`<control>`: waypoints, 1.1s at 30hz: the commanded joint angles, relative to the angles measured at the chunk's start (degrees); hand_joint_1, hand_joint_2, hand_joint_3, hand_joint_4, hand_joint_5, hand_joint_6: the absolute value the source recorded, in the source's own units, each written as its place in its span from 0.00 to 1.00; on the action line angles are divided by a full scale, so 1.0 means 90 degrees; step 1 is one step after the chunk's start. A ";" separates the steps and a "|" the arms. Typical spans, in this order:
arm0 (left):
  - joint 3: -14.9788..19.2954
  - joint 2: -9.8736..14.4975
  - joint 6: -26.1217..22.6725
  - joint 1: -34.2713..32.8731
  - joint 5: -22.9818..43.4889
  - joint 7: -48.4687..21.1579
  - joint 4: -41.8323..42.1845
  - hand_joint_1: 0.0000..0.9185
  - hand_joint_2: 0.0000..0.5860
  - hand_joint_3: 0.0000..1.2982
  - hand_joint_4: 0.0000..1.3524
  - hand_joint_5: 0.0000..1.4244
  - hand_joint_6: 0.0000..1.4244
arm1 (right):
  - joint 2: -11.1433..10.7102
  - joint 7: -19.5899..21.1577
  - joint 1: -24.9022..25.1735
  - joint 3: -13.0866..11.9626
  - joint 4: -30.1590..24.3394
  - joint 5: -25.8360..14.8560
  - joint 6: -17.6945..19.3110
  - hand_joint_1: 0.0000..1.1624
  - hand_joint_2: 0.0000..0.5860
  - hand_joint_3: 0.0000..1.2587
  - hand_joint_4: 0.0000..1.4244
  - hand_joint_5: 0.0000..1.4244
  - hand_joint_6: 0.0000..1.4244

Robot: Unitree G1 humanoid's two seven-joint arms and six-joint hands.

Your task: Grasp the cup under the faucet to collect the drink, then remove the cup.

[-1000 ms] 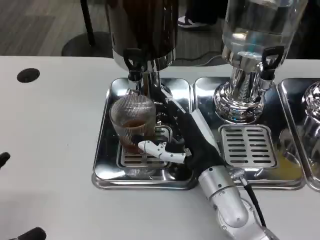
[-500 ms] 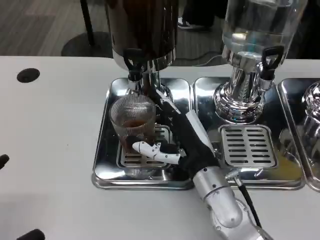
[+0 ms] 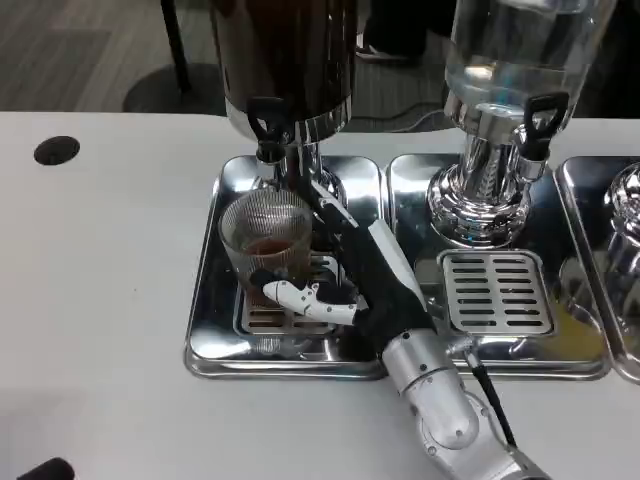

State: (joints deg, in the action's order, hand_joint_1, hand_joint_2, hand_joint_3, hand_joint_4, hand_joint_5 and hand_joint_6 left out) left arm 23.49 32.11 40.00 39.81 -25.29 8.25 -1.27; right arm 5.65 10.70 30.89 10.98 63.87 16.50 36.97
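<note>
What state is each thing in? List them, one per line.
Cup: upright under the dark dispenser's faucet, some brown drink inside.
Right robot hand: open, beside the cup.
Dark dispenser: tap handle upright, no stream visible.
Clear dispenser: holds clear liquid.
Right grate: bare.

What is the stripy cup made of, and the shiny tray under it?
The cup looks like clear ribbed glass or hard plastic: you can see the brown drink through its fine upright ridges. The tray looks like polished metal, probably stainless steel: it mirrors the things above it like chrome.
</note>
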 commanded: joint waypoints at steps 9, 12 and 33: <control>0.0062 0.0018 0.0039 0.0039 0.0032 -0.0061 -0.0104 0.00 0.00 0.00 0.00 0.00 0.00 | 0.0157 0.0160 0.0245 -0.0022 0.0176 -0.0021 -0.0044 0.77 0.32 0.06 0.07 0.10 0.15; 0.0071 0.0023 0.0037 0.0036 0.0042 -0.0067 -0.0115 0.00 0.00 0.00 0.00 0.00 0.00 | 0.0196 0.0179 0.0299 -0.0004 0.0208 -0.0007 -0.0084 0.77 0.32 0.06 0.07 0.10 0.15; -0.0035 -0.0006 0.0003 -0.0088 -0.0001 -0.0080 -0.0172 0.00 0.01 0.00 0.00 0.00 0.00 | 0.0411 0.0191 0.0317 0.0189 0.0179 0.0019 -0.0213 0.77 0.31 0.06 0.07 0.10 0.14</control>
State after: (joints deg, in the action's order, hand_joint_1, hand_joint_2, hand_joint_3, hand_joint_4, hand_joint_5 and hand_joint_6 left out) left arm 23.66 32.11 40.00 39.32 -25.16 8.21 -2.38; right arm 5.61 12.02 32.24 12.35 65.73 16.67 35.79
